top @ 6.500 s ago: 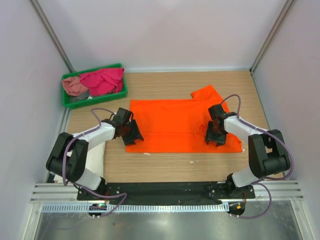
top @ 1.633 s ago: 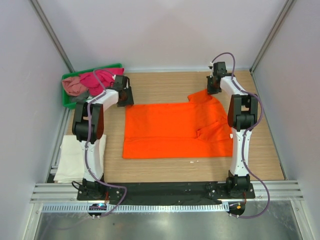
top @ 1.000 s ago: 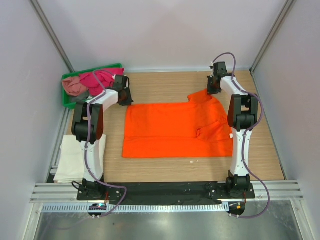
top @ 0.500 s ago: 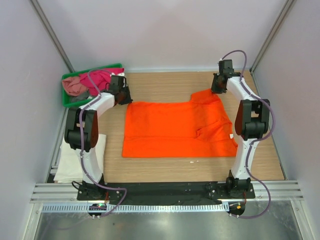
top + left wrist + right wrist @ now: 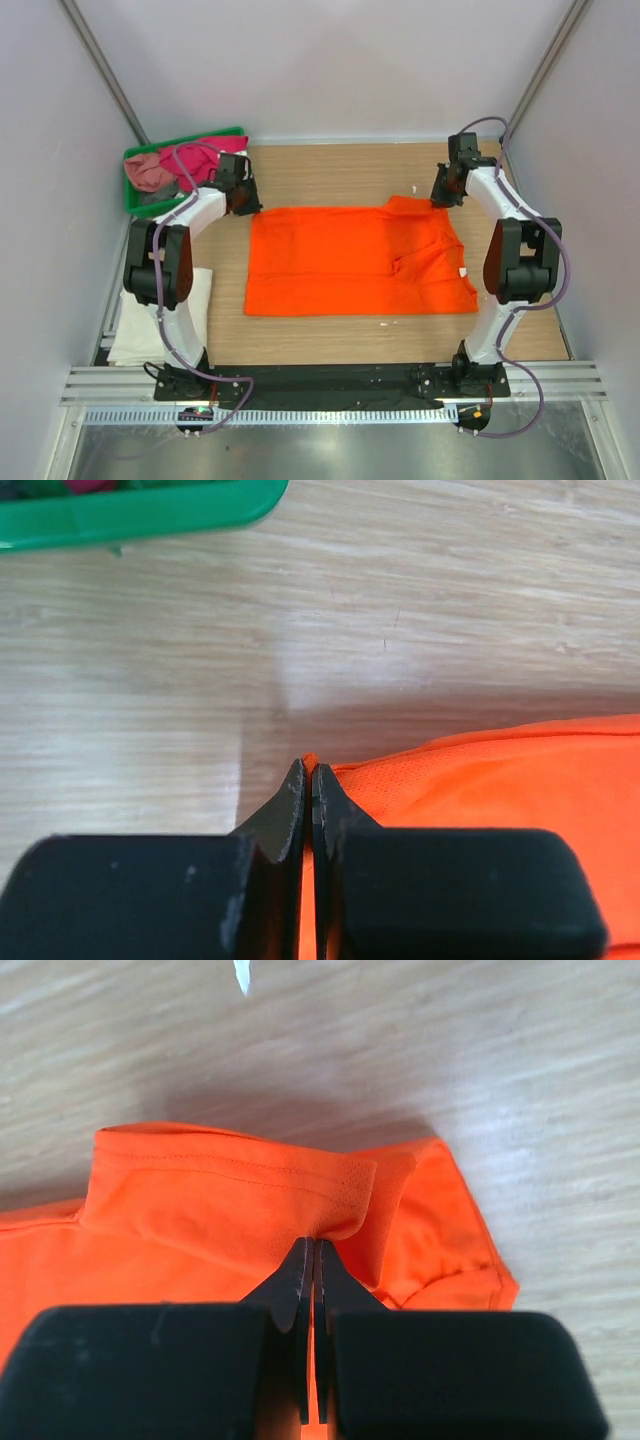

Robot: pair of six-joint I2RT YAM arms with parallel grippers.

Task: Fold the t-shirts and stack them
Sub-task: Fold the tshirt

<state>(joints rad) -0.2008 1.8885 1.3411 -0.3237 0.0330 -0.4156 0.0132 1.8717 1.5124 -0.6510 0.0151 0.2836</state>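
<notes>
- Three shirts, one of them grey, are in the green tray (image 5: 133, 203) at the far left corner. A magenta shirt (image 5: 207, 156) is bunched on its right side and a pink shirt (image 5: 148, 172) is crumpled on its left, the two touching.
- The orange shirt (image 5: 350, 262) lies spread out in the middle of the table (image 5: 340, 170), outside the tray and near its right end.
- The white shirt (image 5: 130, 328) lies flat at the near left edge beside the left arm, well apart from the orange one.
- The left gripper (image 5: 308, 780) is clamped tight on the orange shirt's far left corner, with cloth pinched between its fingertips.
- The right gripper (image 5: 310, 1255) is squeezed closed too, nipping a folded-over edge at the far right sleeve.
- Since half a second ago, both grippers have drawn outward, the right one noticeably farther right, and the shirt's far edge runs straighter.
- Several seconds back, the arms were over the shirt's near half. Now they reach out to its far corners.
</notes>
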